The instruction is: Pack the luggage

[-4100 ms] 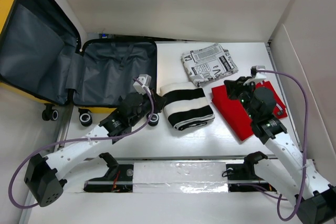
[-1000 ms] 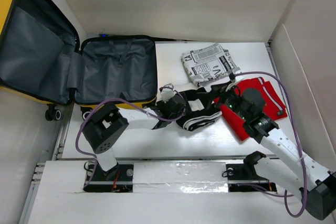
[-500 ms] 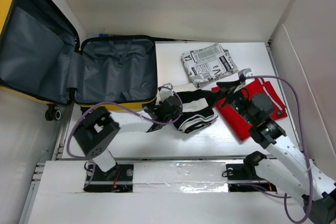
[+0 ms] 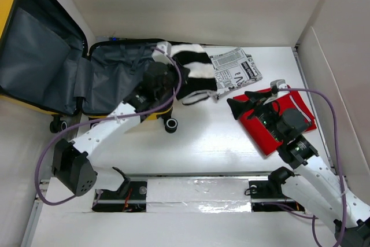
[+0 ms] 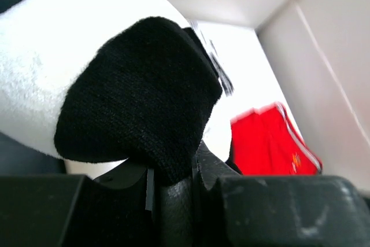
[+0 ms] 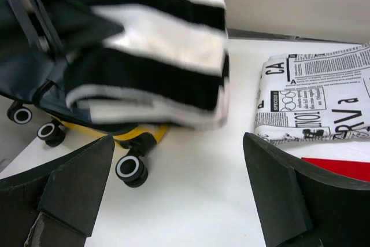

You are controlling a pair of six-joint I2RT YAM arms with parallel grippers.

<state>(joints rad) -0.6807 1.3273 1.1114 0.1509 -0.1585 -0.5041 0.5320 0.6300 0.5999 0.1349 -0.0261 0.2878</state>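
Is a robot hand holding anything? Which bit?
The left gripper pinches the striped knit garment by a black edge fold; the right gripper holds nothing.

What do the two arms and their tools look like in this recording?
Left arm and right arm look alike: white links, black joints, black end blocks. A purple cable loops along each. The left tool and right tool are black, the right one's fingers broad and wedge-shaped. No markings are legible.
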